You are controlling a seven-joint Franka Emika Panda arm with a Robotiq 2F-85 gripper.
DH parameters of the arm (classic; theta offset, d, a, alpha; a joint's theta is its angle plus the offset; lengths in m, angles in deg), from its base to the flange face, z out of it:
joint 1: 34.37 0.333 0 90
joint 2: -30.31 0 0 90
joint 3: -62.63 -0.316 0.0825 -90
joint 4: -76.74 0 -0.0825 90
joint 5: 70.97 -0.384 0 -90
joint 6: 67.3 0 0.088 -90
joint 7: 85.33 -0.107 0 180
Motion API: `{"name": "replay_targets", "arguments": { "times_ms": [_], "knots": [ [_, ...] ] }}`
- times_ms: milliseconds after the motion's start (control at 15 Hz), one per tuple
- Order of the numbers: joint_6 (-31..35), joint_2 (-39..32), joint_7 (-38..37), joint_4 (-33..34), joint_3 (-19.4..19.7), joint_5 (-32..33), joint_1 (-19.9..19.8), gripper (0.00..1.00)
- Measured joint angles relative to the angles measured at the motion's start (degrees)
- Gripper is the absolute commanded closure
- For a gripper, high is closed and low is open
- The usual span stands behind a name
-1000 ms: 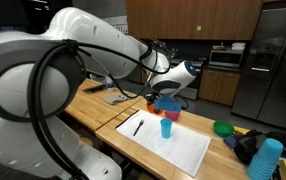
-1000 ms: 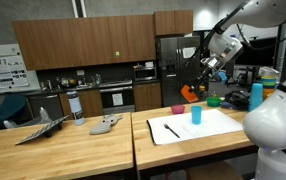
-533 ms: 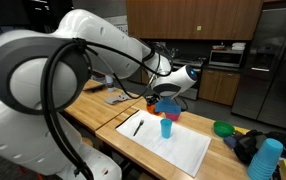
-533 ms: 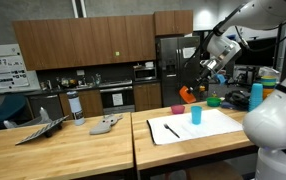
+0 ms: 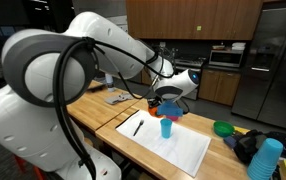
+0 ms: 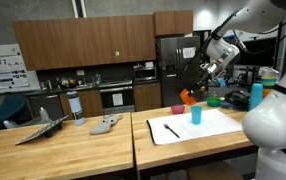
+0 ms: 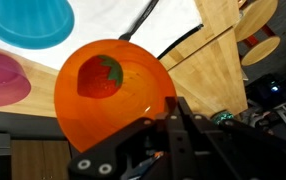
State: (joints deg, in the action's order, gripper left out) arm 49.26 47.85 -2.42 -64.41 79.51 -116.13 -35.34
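Orange bowl, likely light, stiff, slippery: we see our tool clamped shut on its rim near the blue cup.

In an exterior view, your gripper hangs over the wooden counter, closed on the orange bowl. Just below it you have a blue cup upright on the white mat. A fork lies on the mat nearby. A green bowl sits well apart.
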Motion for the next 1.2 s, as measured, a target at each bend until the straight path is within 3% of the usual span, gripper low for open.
{"name": "replay_targets", "arguments": {
  "times_ms": [1200],
  "knots": [
    [0.0,-4.5,4.5,2.1,-1.4,-5.0,-2.2,0.99]
  ]
}}
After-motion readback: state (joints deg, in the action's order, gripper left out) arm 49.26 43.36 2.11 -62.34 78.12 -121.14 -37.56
